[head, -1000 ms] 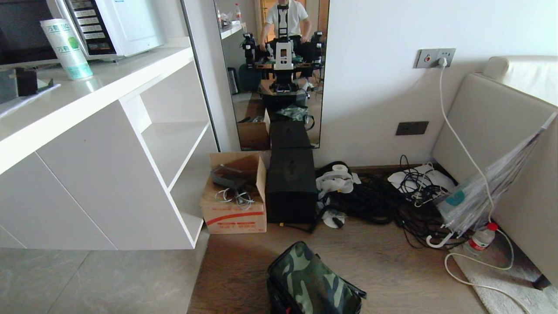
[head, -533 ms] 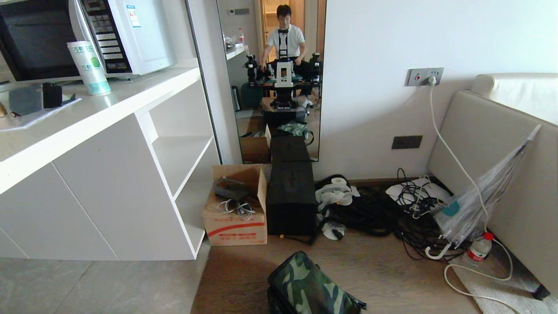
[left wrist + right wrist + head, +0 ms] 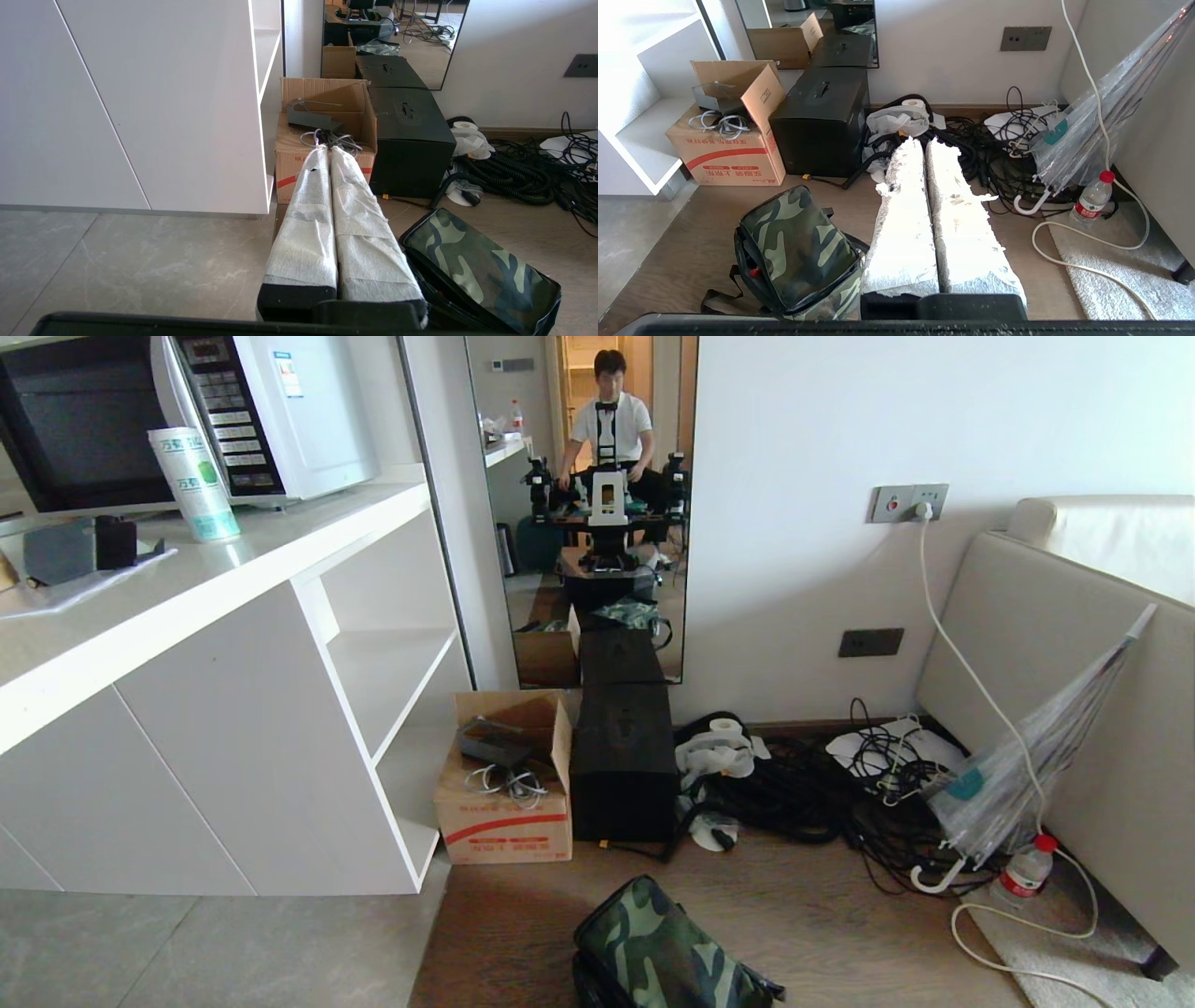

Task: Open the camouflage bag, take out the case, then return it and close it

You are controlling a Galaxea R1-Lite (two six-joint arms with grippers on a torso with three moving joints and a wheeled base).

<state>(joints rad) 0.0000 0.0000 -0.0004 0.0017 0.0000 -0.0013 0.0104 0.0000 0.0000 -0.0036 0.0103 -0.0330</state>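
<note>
Camouflage bag point(image 3: 798, 242) soft cloth; cardboard box point(image 3: 504, 807); matt wood floor point(image 3: 840, 915).

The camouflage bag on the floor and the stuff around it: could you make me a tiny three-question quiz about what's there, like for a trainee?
1. True or false: the camouflage bag lies on the wooden floor, apart from the cardboard box.
2. What stands directly beside the cardboard box, against the mirror? A) a chair B) a tall black box C) a bucket
3. Fill in: both the left gripper and the right gripper have their white-wrapped fingers ____.

Key: 1 true. 2 B, the tall black box. 3 shut, holding nothing.
</note>
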